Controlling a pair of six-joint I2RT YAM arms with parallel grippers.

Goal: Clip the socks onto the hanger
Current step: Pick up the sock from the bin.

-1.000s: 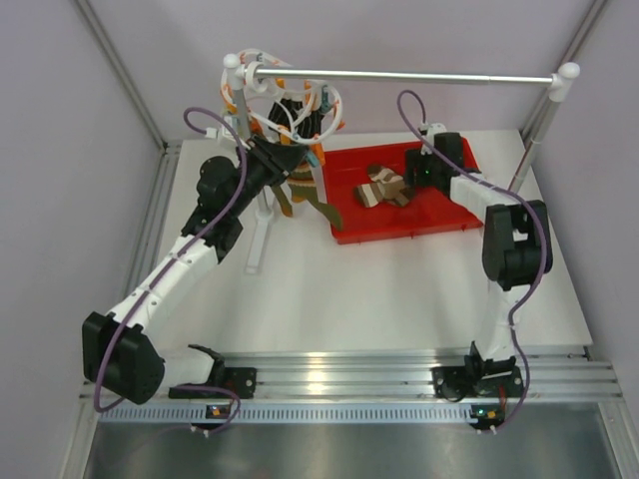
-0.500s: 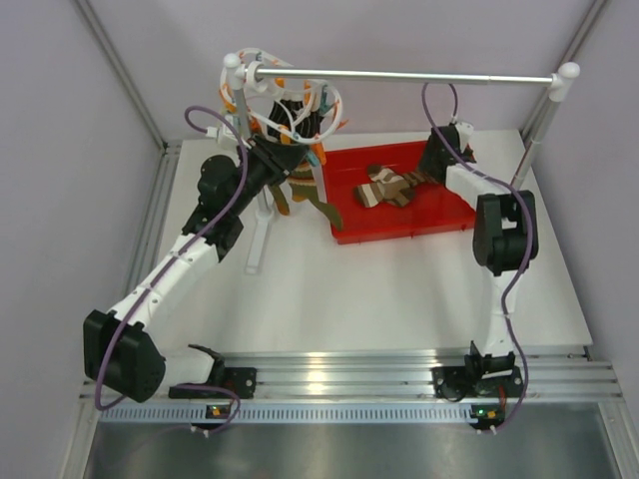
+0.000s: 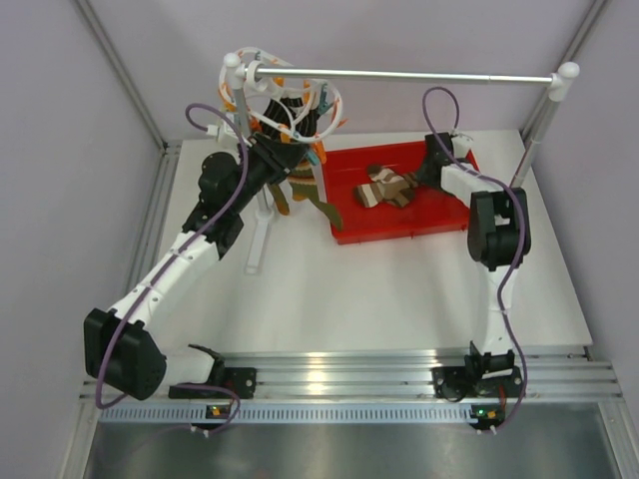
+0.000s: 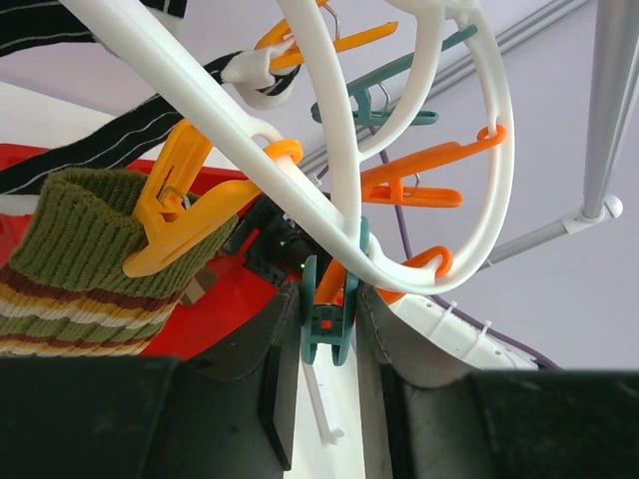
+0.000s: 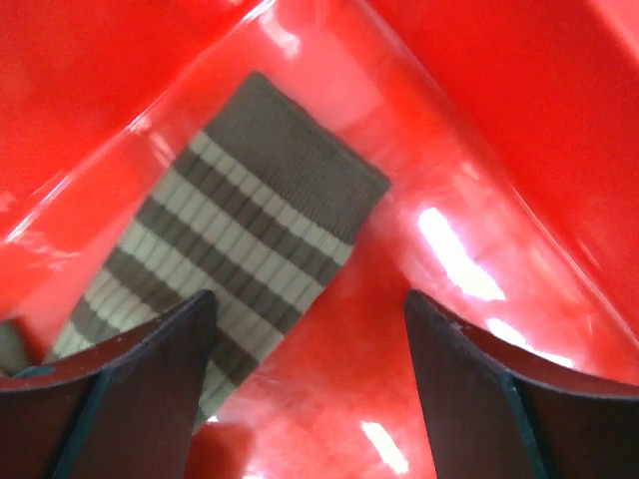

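Observation:
The white hanger [image 3: 290,103] hangs from the left end of the silver rail, and its ring [image 4: 329,110] carries orange and teal clips. My left gripper [image 3: 291,152] is up at the hanger. In the left wrist view the left gripper [image 4: 329,311] is shut on a teal clip [image 4: 327,329]. An olive striped sock [image 4: 75,261] hangs from a yellow-orange clip [image 4: 190,210]. Brown and cream striped socks [image 3: 384,187] lie in the red tray [image 3: 399,233]. My right gripper [image 3: 423,172] is low in the tray beside them. Its jaws [image 5: 310,309] stand open, and a striped sock [image 5: 235,239] lies just ahead on the left.
The silver rail [image 3: 399,75] on white-capped posts spans the back of the table. Its left post stands beside my left arm. Grey walls close in on both sides. A dark striped sock [image 4: 90,160] also hangs behind the hanger ring.
My right gripper has dropped lower in the tray, closer to the striped socks, and its jaws have widened. My left gripper has stayed on the clip.

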